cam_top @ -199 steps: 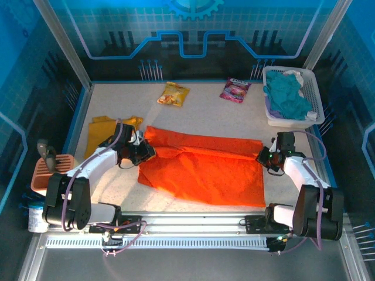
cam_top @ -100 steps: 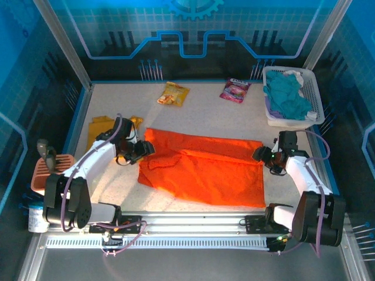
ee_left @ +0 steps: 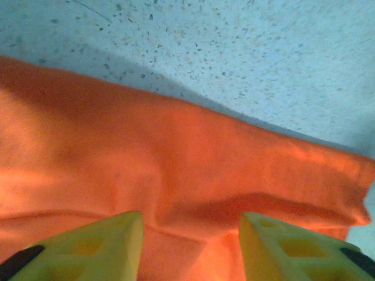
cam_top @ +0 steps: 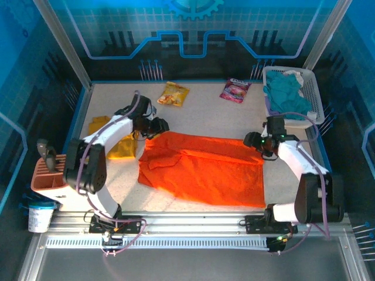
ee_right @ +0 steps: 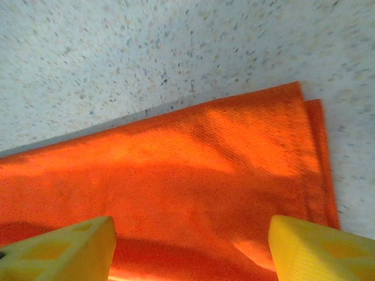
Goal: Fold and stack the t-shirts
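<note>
A pale speckled counter (cam_top: pixel 222 114) sits inside a blue-walled cell with a metal frame. The orange t-shirt (cam_top: pixel 205 167) lies spread flat across the middle of the counter, folded into a broad, wrinkled rectangle. The mustard yellow t-shirt (cam_top: pixel 120 146) lies just beside it at the left edge, partly under the left arm (cam_top: pixel 108 134).

The left jaws hang over the orange shirt's far left corner. In the left wrist view their yellow fingers (ee_left: pixel 88 246) stand moderately apart, with only creased orange cloth (ee_left: pixel 176 152) showing between them.

The right arm (cam_top: pixel 296 161) reaches to the far right corner. Its fingers (ee_right: pixel 58 252) are spread wide above the layered edge of the shirt (ee_right: pixel 222 158), gripping nothing.

Along the far side lie a yellow snack packet (cam_top: pixel 173 93) and a pink packet (cam_top: pixel 235 89), well apart from the shirts. A white basket (cam_top: pixel 313 96) at the far right holds teal cloth (cam_top: pixel 287 99). An orange-brown rack (cam_top: pixel 50 172) stands off the counter's left edge.
</note>
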{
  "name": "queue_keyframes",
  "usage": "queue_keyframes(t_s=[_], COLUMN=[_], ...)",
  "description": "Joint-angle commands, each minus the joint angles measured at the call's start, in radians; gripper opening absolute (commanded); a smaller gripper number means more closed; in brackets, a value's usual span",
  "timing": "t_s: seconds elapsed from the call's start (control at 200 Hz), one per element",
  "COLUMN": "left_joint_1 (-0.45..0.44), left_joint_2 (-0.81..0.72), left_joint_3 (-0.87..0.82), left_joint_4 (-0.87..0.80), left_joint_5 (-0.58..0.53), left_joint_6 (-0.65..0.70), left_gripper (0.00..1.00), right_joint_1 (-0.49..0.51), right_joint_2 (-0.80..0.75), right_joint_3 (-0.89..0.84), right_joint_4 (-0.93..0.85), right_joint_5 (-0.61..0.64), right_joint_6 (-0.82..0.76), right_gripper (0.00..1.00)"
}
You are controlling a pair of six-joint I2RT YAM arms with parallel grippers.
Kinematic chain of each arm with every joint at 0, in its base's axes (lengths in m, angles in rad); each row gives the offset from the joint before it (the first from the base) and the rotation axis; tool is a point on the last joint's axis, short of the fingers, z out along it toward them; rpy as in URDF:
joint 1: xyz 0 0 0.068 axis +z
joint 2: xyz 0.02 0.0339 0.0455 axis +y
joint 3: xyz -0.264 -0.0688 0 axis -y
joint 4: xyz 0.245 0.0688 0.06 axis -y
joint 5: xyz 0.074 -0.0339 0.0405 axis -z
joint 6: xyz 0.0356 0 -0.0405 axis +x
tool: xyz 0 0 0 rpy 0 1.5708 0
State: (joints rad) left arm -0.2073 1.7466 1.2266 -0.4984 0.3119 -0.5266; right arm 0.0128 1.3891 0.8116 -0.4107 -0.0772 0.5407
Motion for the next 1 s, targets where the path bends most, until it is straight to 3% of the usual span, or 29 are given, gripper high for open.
queue_keyframes(t_s=[0.0, 0.315, 0.745, 0.871, 0.996], left_joint_1=[-0.012, -0.015, -0.003, -0.002, 0.001], left_joint_2=[0.100, 0.263, 0.458, 0.427, 0.264], left_joint_3=[0.044, 0.062, 0.322, 0.326, 0.230], left_joint_4=[0.007, 0.073, 0.046, 0.028, 0.032], left_joint_5=[0.013, 0.023, 0.015, 0.021, 0.007], left_joint_6=[-0.024, -0.059, -0.120, -0.110, -0.076], left_gripper=[0.45, 0.43, 0.43, 0.46, 0.57], right_joint_1=[0.045, 0.052, 0.045, 0.053, 0.058], right_joint_2=[0.091, 0.393, 0.699, 0.725, 0.605], right_joint_3=[0.053, 0.235, 0.639, 0.716, 0.600], right_joint_4=[0.020, -0.025, -0.137, -0.182, -0.069], right_joint_5=[0.035, -0.002, 0.045, 0.048, 0.020], right_joint_6=[0.033, 0.026, -0.022, -0.060, -0.070], right_gripper=[0.69, 0.67, 0.65, 0.65, 0.72])
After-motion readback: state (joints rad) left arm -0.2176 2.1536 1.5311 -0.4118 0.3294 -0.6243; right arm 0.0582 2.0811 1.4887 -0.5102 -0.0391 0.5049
